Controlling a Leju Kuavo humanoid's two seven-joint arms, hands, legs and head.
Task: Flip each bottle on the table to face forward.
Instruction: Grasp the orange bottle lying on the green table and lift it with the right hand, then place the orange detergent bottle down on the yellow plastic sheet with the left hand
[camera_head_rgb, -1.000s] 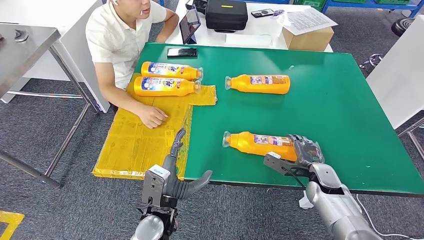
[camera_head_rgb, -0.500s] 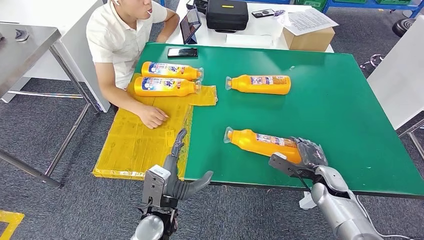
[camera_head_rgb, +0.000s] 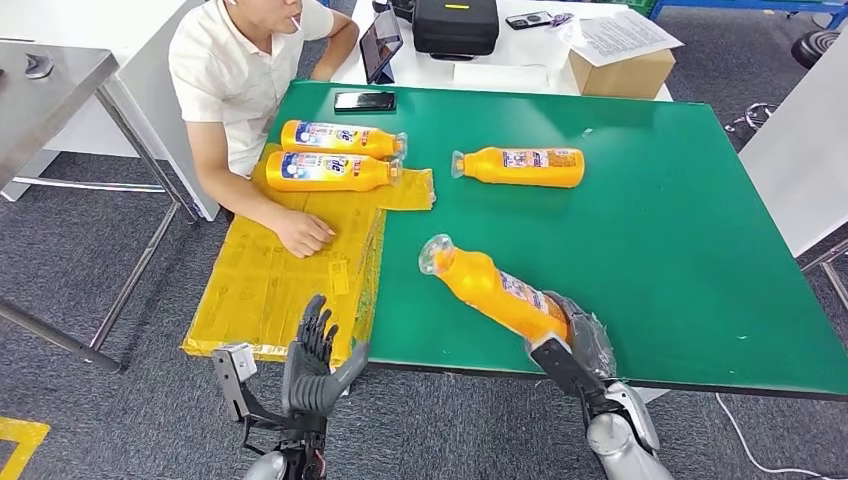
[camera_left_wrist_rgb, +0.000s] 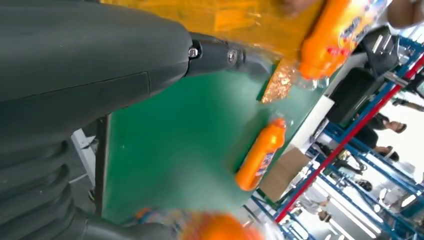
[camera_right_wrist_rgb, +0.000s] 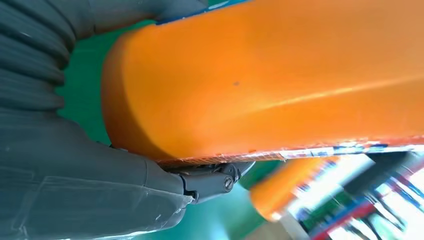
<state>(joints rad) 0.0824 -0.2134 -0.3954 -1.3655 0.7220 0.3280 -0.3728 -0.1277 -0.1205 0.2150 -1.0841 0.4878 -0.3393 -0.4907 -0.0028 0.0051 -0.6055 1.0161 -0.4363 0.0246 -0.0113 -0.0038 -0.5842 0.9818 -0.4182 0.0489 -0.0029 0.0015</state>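
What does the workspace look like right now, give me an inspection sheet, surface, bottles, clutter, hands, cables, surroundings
Surface: green table, yellow sheet over its left edge.
Job's things: held bottle tilted, cap end raised; far bottle lying on the green; two bottles lying on the yellow sheet.
Clutter: phone at the far edge.
Hands: right hand grips the held bottle's base; left hand holds nothing, fingers apart.
Cables: white cable on the floor.
Surroundings: person seated at the table's left; cardboard box behind.

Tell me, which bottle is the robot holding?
The nearest bottle, gripped at its base by the right hand and tilted cap-up. The other three lie flat, untouched.
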